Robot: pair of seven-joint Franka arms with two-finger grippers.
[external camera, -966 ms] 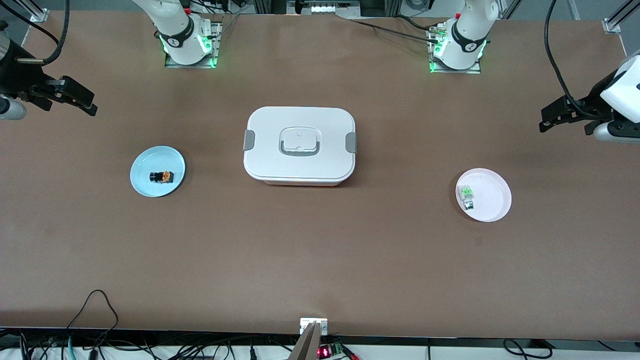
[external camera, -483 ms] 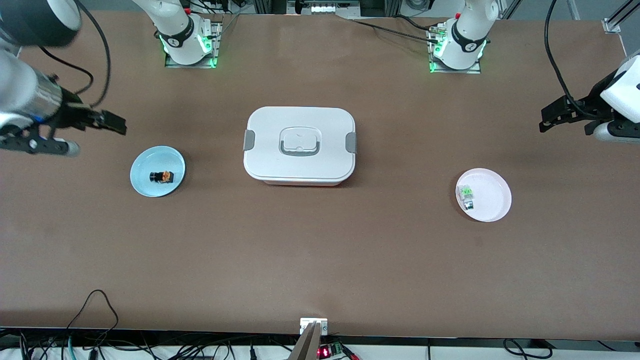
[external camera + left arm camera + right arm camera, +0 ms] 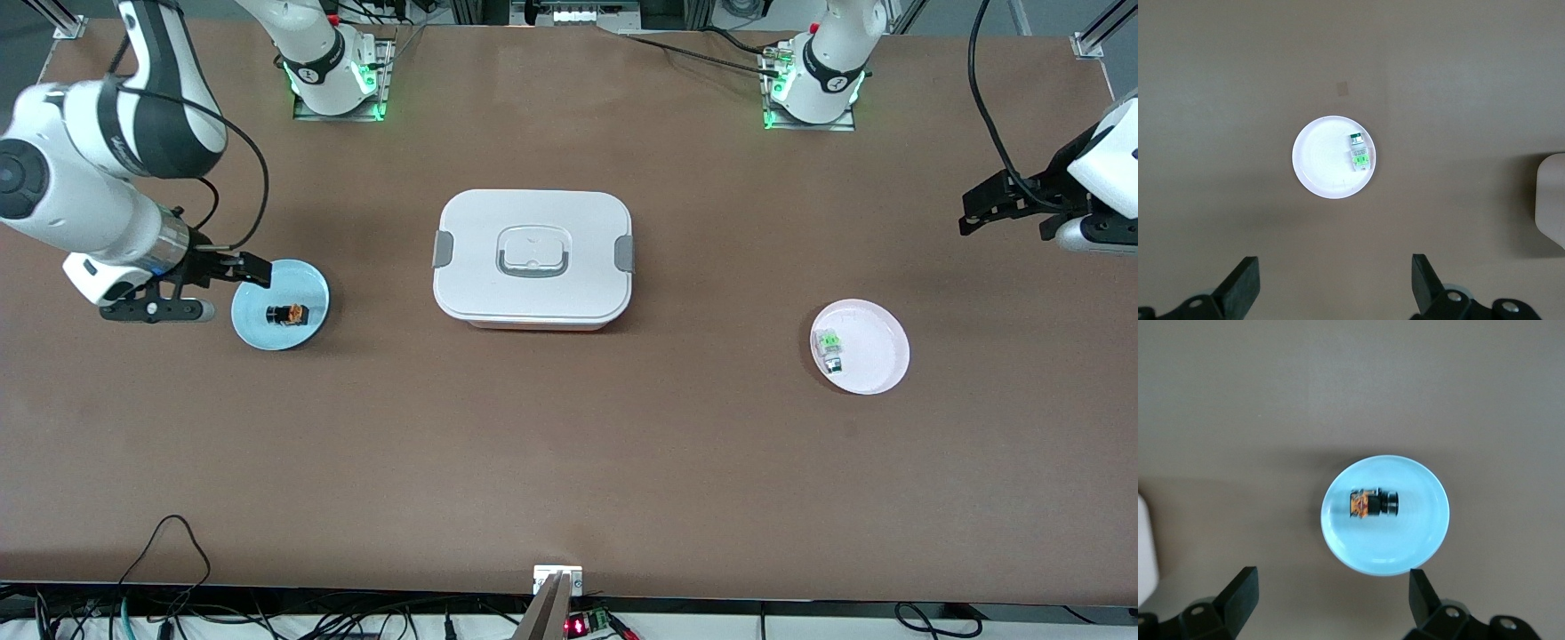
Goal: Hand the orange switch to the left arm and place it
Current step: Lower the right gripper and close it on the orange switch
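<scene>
Plain brown surface, cables along the edges. The right gripper (image 3: 253, 269) hangs over the rim of the blue plate (image 3: 258, 331), fingers (image 3: 1239, 595) spread wide and holding nothing. The orange switch (image 3: 288, 314) lies on its side on that plate. The left gripper (image 3: 978, 212) waits with fingers released over its own end of the surface, near the white plate (image 3: 876, 351) with the green part (image 3: 830, 343). So this looks like the approach. Next it needs to centre over the switch and drop down. The box (image 3: 532, 258) sits between the plates, so the handover has to go around it. No readable writing anywhere.
</scene>
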